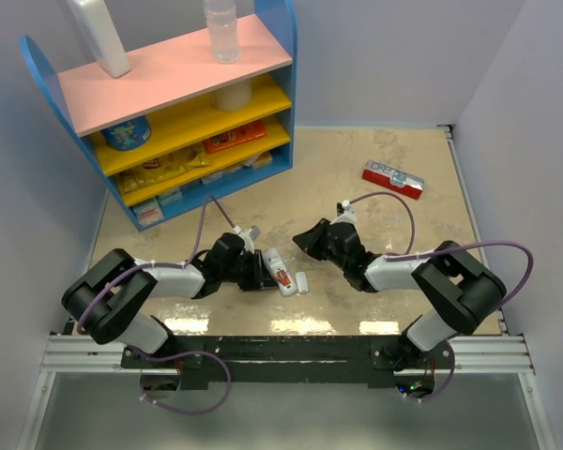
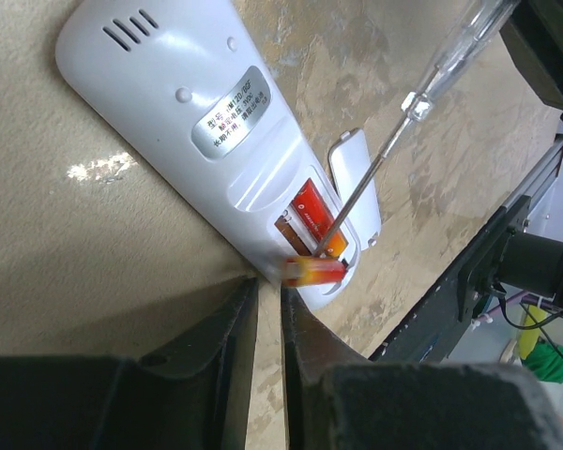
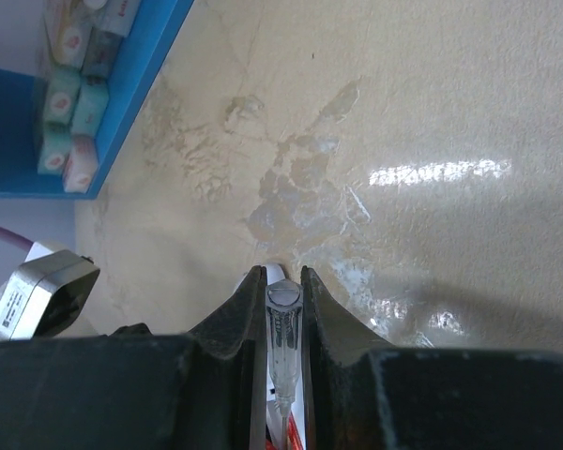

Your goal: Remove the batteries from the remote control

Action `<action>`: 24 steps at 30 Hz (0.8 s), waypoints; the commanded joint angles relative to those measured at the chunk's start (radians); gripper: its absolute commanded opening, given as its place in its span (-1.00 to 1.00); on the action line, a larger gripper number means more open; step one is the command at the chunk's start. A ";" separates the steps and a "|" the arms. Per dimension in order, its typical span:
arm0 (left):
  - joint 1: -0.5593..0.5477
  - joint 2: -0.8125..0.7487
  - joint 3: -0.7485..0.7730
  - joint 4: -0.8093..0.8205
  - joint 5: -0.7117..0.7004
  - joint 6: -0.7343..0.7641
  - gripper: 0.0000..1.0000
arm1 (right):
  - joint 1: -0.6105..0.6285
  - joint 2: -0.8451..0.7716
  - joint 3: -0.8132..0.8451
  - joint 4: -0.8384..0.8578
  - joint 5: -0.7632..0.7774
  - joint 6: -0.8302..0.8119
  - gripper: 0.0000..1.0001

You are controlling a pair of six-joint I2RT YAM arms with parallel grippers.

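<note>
The white remote control (image 2: 192, 112) lies back-up on the table, its battery bay open. One red-orange battery (image 2: 310, 208) sits in the bay. A second battery (image 2: 314, 271) lies tipped up across the bay's lower edge. The white cover (image 2: 357, 183) lies beside the remote. My right gripper (image 3: 283, 281) is shut on a clear-handled screwdriver (image 3: 283, 323), whose metal tip (image 2: 336, 234) reaches into the bay. My left gripper (image 2: 267, 295) is almost closed and empty, its fingertips just below the remote's edge. From above, the remote (image 1: 280, 272) lies between both grippers.
A red-and-white flat box (image 1: 394, 178) lies at the back right. A blue shelf unit (image 1: 169, 112) with snacks and bottles stands at the back left. The table's black front rail crosses the left wrist view's right side.
</note>
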 commanded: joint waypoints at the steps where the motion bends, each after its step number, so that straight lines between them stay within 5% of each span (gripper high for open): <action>1: -0.009 0.045 0.011 -0.030 -0.168 0.041 -0.57 | 0.014 -0.050 0.043 -0.028 -0.095 -0.035 -1.00; 12: -0.009 0.012 -0.014 -0.052 -0.179 0.021 -0.57 | 0.014 -0.039 0.075 -0.057 -0.109 -0.067 -1.00; 24: -0.009 -0.165 -0.031 -0.141 -0.180 0.009 -0.47 | 0.017 -0.234 0.129 -0.231 0.036 -0.267 -1.00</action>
